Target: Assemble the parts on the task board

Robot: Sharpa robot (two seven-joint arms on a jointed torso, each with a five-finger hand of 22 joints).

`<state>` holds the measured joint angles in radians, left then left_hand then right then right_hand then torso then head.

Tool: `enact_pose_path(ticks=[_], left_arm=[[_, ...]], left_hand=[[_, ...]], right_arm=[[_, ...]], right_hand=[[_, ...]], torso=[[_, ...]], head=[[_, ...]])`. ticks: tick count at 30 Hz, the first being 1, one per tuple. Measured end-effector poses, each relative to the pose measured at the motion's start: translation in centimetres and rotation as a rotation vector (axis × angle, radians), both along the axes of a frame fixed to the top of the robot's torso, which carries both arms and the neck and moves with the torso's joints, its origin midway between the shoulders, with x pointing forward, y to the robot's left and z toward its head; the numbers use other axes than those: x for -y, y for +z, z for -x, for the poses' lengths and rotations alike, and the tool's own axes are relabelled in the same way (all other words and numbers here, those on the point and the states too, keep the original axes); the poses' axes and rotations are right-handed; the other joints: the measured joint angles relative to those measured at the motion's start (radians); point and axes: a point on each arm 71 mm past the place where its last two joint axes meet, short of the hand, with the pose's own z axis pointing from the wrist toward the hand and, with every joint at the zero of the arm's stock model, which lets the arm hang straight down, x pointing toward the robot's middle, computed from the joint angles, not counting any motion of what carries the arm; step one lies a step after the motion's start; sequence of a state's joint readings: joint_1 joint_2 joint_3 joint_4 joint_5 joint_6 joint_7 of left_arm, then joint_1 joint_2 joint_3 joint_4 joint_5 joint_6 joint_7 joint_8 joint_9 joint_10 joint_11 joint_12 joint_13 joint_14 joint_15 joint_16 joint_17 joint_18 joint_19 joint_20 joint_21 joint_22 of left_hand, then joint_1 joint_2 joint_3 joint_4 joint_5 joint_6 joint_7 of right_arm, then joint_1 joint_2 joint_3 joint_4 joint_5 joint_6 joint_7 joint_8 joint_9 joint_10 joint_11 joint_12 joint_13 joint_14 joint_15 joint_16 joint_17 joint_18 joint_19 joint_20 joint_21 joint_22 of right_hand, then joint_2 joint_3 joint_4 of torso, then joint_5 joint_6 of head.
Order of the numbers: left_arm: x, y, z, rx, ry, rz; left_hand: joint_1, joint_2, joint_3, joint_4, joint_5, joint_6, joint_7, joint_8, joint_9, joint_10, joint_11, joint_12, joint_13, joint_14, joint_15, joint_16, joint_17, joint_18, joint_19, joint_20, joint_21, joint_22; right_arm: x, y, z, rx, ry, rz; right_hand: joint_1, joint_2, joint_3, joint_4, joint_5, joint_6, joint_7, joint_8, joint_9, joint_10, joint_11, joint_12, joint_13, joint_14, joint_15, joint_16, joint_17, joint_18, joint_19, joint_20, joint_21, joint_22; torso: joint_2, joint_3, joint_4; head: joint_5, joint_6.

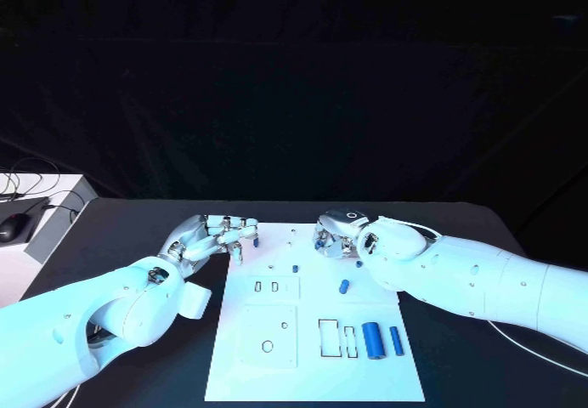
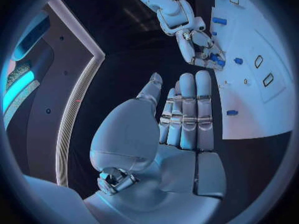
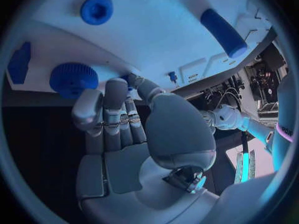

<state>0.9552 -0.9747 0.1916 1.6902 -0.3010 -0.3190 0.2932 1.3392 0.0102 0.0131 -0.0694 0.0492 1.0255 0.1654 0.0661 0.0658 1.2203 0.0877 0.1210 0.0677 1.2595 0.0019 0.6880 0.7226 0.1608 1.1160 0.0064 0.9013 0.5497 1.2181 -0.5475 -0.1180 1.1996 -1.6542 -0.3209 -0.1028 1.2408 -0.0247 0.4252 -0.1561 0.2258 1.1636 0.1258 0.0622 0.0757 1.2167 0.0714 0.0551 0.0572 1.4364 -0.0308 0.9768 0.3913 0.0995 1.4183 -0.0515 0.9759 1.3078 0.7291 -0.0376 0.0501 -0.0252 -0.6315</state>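
Right hand (image 1: 337, 236) pinching a small blue part (image 3: 129, 78) at fingertips; left hand (image 1: 211, 238) empty, fingers loosely together. Probably light, rigid, slippery: hold by sides.

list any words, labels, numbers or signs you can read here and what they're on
None can be read.
The task board carries only outlined slots and holes, no lettering.
The blue parts are unmarked.
The left hand and right hand show no legible marking.
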Motion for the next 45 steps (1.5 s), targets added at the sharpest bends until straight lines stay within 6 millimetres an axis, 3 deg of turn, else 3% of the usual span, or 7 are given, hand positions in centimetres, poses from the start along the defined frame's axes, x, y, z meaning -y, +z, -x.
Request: enact_pose_path(ticks=[20,26,32,45], left_arm=[[-0.4,-0.1,-0.2,-0.004,0.01,-0.004],[-0.3,-0.1,-0.1,-0.004,0.009,-0.004],[-0.2,-0.1,-0.1,-0.004,0.006,-0.002],[-0.3,0.0,0.0,-0.004,0.005,-0.003]], left_hand=[[-0.01,0.003,-0.019,0.007,0.0,-0.002,-0.002,0.0,0.0,-0.007,0.0,0.0,0.0,0.004,0.004,-0.004,-0.002,0.0,-0.001,0.001,-0.004,-0.001],[-0.01,0.003,-0.019,0.007,0.0,-0.002,-0.002,0.0,0.0,-0.007,0.0,0.0,0.0,0.004,0.004,-0.004,-0.002,0.0,-0.001,0.001,-0.004,-0.001],[-0.01,0.003,-0.019,0.007,0.0,-0.002,-0.002,0.0,0.0,-0.007,0.0,0.0,0.0,0.004,0.004,-0.004,-0.002,0.0,-0.001,0.001,-0.008,-0.001],[-0.01,0.003,-0.021,0.005,0.0,-0.001,-0.002,0.0,0.0,-0.007,0.0,0.0,0.0,0.004,0.004,-0.004,-0.002,0.0,-0.001,0.001,-0.008,-0.001]], right_arm=[[-2.5,2.2,0.3,0.117,-0.016,-0.088],[-3.4,2.4,0.2,0.143,-0.025,-0.091],[-3.9,2.5,-0.1,0.166,-0.041,-0.087],[-4.3,2.6,-0.2,0.189,-0.058,-0.081]], right_hand=[[0.015,-0.005,-0.036,0.009,-0.025,0.006,-0.006,-0.001,0.005,0.006,-0.006,0.003,0.002,-0.004,-0.004,0.0,0.0,0.0,0.0,0.0,-0.002,0.0],[0.017,-0.006,-0.043,0.01,-0.031,0.008,-0.008,-0.001,0.006,0.006,-0.006,0.003,0.002,-0.004,-0.004,0.0,-0.001,0.0,0.0,0.0,-0.006,0.0],[0.022,-0.011,-0.043,0.01,-0.031,0.01,-0.01,-0.003,0.007,0.006,-0.006,0.002,0.002,-0.004,-0.004,0.0,-0.002,0.0,0.0,0.0,-0.015,0.0],[0.03,-0.019,-0.04,0.013,-0.035,0.012,-0.013,-0.001,0.001,0.005,-0.005,0.001,0.001,-0.004,-0.004,0.0,-0.003,0.0,0.0,0.0,-0.018,0.0]], torso=[[0.01,-0.0052,0.0034],[0.013,-0.0058,0.0032],[0.017,-0.007,0.007],[0.024,-0.0145,0.016]], head=[[0.009,0.022],[0.001,0.026],[-0.005,0.031],[-0.008,0.034]])
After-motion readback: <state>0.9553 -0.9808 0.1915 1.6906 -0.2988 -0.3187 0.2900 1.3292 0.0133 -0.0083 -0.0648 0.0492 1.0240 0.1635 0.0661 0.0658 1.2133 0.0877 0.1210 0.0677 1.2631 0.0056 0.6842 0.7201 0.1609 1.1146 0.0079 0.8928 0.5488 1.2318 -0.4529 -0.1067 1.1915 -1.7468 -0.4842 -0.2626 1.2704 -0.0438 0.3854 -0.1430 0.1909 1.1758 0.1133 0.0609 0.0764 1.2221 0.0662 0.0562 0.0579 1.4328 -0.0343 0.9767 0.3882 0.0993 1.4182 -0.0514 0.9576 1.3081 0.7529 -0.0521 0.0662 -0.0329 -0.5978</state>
